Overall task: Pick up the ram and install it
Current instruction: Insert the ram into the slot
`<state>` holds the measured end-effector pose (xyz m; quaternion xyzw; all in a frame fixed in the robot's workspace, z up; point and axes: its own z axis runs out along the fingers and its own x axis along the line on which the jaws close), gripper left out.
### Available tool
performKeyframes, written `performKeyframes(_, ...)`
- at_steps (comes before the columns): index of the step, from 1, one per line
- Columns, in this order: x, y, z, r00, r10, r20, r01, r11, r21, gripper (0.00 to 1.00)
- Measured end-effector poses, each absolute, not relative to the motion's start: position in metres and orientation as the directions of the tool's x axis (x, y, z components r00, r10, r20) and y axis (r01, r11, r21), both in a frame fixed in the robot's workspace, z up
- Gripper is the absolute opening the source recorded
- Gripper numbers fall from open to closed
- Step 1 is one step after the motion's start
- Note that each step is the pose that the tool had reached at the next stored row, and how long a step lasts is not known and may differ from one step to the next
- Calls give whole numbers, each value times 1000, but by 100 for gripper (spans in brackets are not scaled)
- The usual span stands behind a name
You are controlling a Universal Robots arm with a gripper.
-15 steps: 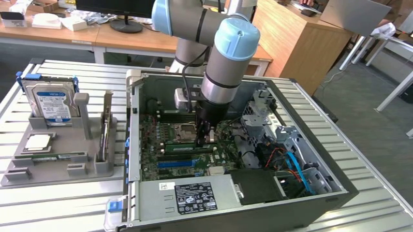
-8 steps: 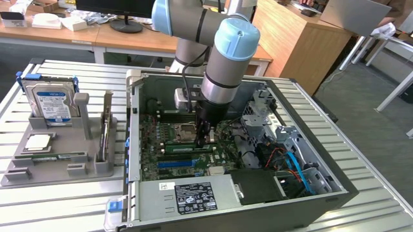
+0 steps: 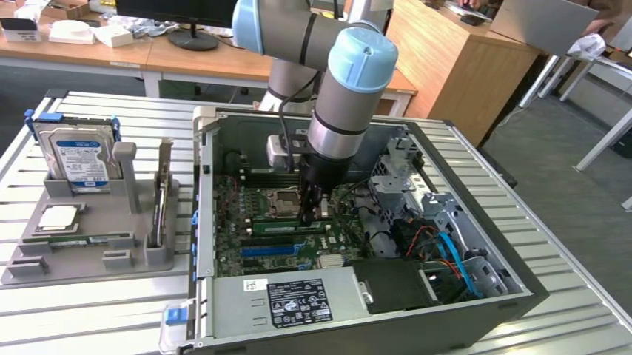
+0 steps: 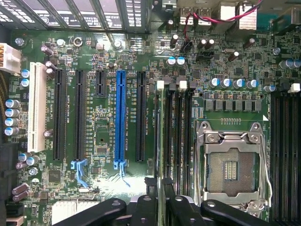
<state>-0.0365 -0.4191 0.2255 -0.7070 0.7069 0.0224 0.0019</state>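
Exterior view: the arm [image 3: 341,96] reaches into the open computer case [image 3: 204,222], with the gripper [image 3: 315,216] low over the motherboard [image 3: 242,255]. The ram [image 4: 162,136] stands edge-up beside the processor socket [image 4: 233,165], under the gripper; whether it is held cannot be told. Seating it well calls for straight, even downward pressure.

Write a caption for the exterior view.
Arm reaching into an open computer case, its tip at the ram on the motherboard; a hard drive stands outside.
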Motion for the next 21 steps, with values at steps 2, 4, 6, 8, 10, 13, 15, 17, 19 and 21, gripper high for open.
performKeyframes(2, -36, -419, 227, 0, -999, -35, -1000, -1, 29, 19)
performKeyframes(4, -36, -419, 230, 0, -999, -35, -1000, -1, 29, 19)
performKeyframes(6, -36, -419, 233, 0, -999, -35, -1000, -1, 29, 19)
performKeyframes(8, -36, -419, 237, 0, -999, -35, -1000, -1, 29, 19)
performKeyframes(10, -36, -419, 241, 0, -999, -35, -1000, -1, 29, 19)
performKeyframes(13, -36, -419, 247, 0, -999, -35, -1000, -1, 29, 19)
performKeyframes(15, -36, -419, 251, 0, -999, -35, -1000, -1, 29, 19)
performKeyframes(17, -36, -419, 255, 0, -999, -35, -1000, -1, 29, 19)
performKeyframes(19, -36, -419, 259, 0, -999, -35, -1000, -1, 29, 19)
performKeyframes(21, -36, -419, 263, 0, -999, -35, -1000, -1, 29, 19)
